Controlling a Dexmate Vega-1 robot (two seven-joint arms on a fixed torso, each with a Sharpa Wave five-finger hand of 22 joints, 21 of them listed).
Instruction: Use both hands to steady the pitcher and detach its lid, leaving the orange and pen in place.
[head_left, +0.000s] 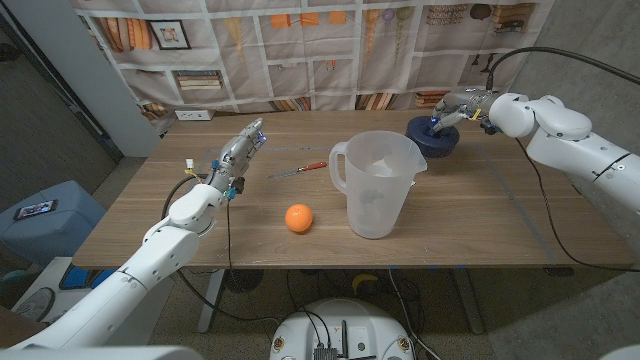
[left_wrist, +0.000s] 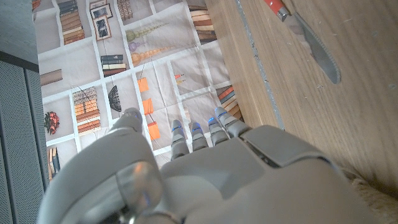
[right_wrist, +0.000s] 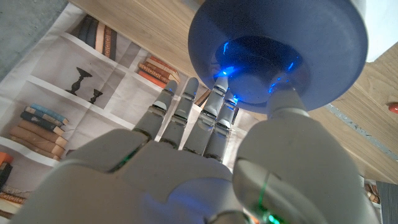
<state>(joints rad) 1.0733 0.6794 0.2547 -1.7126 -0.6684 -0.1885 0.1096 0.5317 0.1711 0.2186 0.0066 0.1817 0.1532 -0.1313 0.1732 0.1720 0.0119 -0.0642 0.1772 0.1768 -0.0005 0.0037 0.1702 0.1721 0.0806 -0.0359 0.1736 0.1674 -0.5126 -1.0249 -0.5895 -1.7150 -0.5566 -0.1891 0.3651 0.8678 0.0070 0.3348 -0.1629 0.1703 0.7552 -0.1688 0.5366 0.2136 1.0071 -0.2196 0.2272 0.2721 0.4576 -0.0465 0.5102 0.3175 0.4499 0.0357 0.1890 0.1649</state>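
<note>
Standing lidless near the table's (head_left: 520, 215) middle, the clear pitcher (head_left: 377, 185) has the orange (head_left: 298, 217) and knife (head_left: 298, 170) to its left, while the right hand (head_left: 452, 108) grips the dark blue lid (head_left: 432, 137) at the far edge and the left hand (head_left: 238, 153) hovers spread, holding nothing.

A printed cloth backdrop showing shelves of books, frames and vases (head_left: 300, 45) hangs behind the long wooden table (head_left: 500, 215). A white wall socket (head_left: 194, 115) sits low at its left, a blue bin (head_left: 45, 225) beside grey floor
</note>
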